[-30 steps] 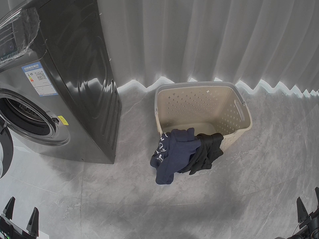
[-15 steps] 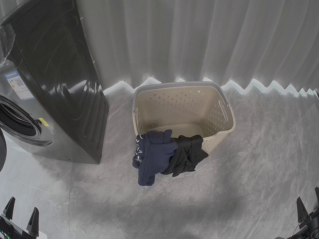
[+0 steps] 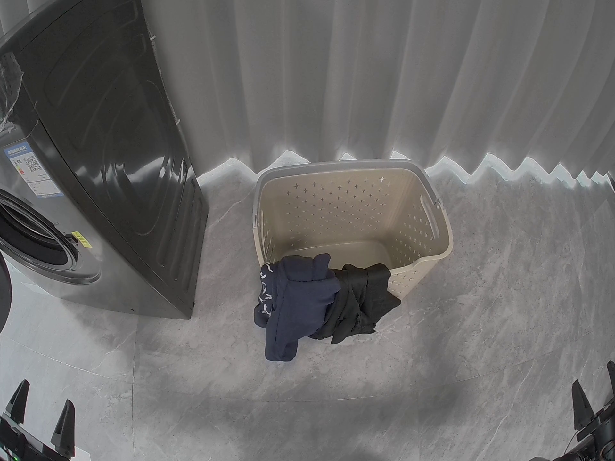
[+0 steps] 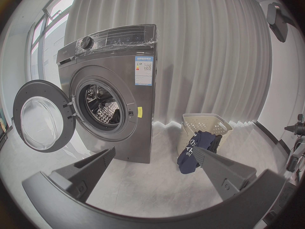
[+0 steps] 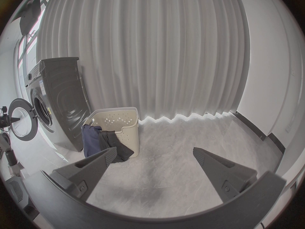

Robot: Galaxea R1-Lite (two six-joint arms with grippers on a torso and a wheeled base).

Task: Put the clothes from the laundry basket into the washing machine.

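Clothes (image 3: 323, 302) hang over the near rim of the laundry basket (image 3: 349, 166). A navy garment (image 3: 298, 299) sits at the corner nearer the washing machine (image 3: 115, 161), and a black garment (image 3: 362, 296) touches it on the other side. Both spill down the outside wall towards the floor (image 3: 461, 366), and the navy one's tail looks to reach it. The basket stands on the floor by the curtain (image 3: 384, 65), just beside the machine's flank. The left gripper (image 4: 153, 149) and the right gripper (image 5: 154, 149) hang low and well apart from the pile, each with its jaws spread and nothing between them. What worries me is the overlap: a pinch on the navy cloth may drag the black one off the rim and leave it lying on the floor. The basket looks light, with most of the cloth's weight outside it, so a sideways pull on fabric hooked over the rim could tip it or slide it. A shallow grasp on a single fold would likely slip out on the way across. The door (image 4: 41, 115) stands swung wide beside the drum opening (image 4: 100, 107). A dangling sleeve could snag on it, or lie across the opening's lip instead of going inside.
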